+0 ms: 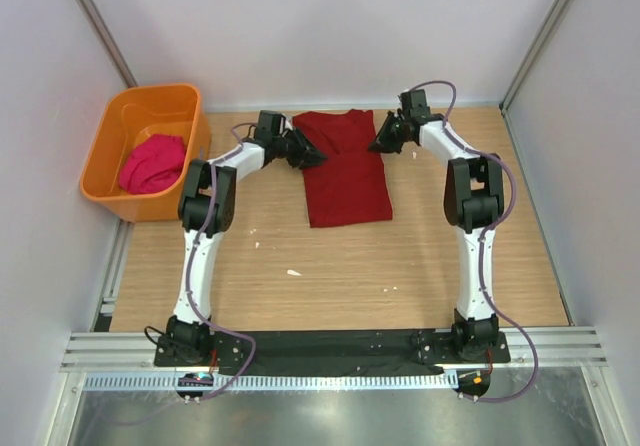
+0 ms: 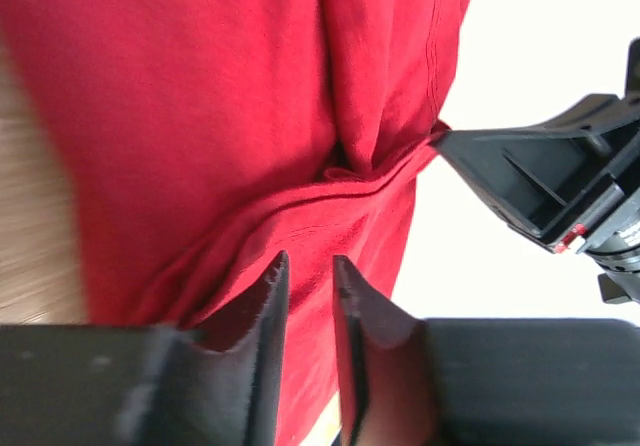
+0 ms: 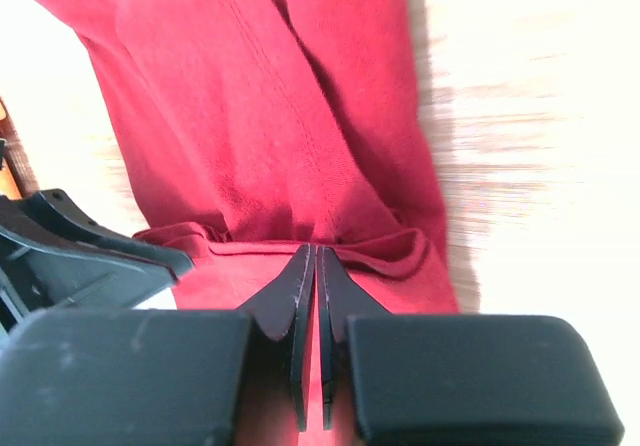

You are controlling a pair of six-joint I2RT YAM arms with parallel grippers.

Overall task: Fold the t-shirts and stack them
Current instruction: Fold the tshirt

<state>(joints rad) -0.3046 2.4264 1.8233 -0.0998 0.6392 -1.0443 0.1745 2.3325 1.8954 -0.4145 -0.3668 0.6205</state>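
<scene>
White walls (image 1: 330,36) stand round a wooden desk (image 1: 330,276). From the top, you can see the red t-shirt (image 1: 345,176) lying flat at the far middle of the desk. Its sides look folded in, so it is a long strip. Your left pincer (image 1: 308,154) is partway down its left side and your right pincer (image 1: 382,142) is partway down its right side. The pink t-shirt (image 1: 152,164) sits bunched up in the orange tub (image 1: 110,141) at the far left, well apart from the red one.

From the left wrist, the left pincer's two fingers are close together with red cloth between them, but I think it is letting go of the shirt. The cloth wrinkles toward the right pincer too.

From the right wrist, the right pincer is pinched almost closed on a puckered edge of the red t-shirt.

I think you are partway through the first shirt. It needs folding across next. The pink one is not yet taken out, and nothing is stacked.
</scene>
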